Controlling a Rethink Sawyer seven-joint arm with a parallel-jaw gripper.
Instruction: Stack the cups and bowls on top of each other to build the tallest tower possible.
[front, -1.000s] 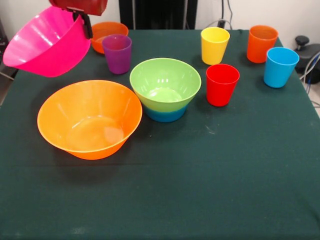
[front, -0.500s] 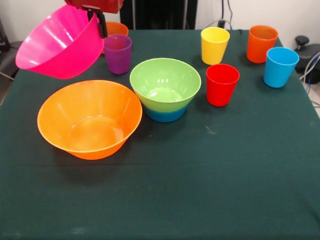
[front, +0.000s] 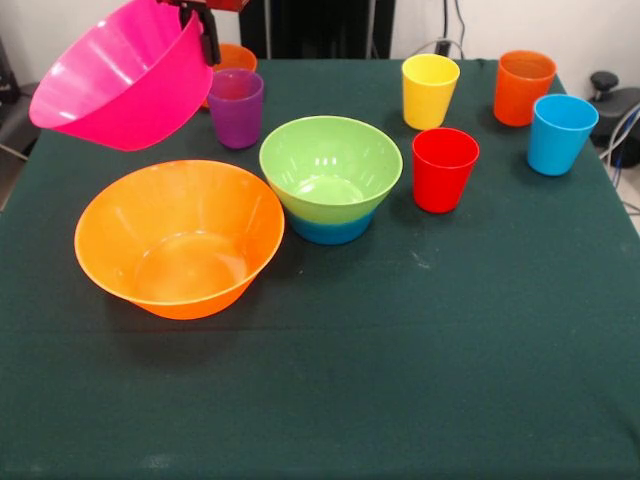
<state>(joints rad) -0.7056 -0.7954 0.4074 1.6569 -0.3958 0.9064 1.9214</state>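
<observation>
Since a moment ago my gripper (front: 205, 25) has risen and drifted slightly right, carrying the pink bowl (front: 125, 75) with it, so only the dark finger and a scrap of red housing show at the top edge. I am pinching the pink bowl by its rim, one finger on the outside wall; the other finger is hidden, probably inside the bowl. The bowl hangs tilted in the air, its opening turned up and to the left, above the table's (front: 400, 380) far left corner.

Just behind the bowl's right edge a small orange bowl (front: 235, 56) peeks out, mostly covered. Beside it stands the purple cup (front: 235, 107), upright.

Below the pink bowl, the large orange bowl (front: 180, 238) sits upright on the green cloth, empty. To its right the green bowl (front: 331, 168) is nested in a blue bowl (front: 328, 230), whose base shows beneath it; these two touch the table near the centre.

Right of that pair stands the red cup (front: 445, 168). Farther back are the yellow cup (front: 430, 90), the orange cup (front: 524, 87) and, near the right edge, the light blue cup (front: 561, 133). All are upright and apart from one another.
</observation>
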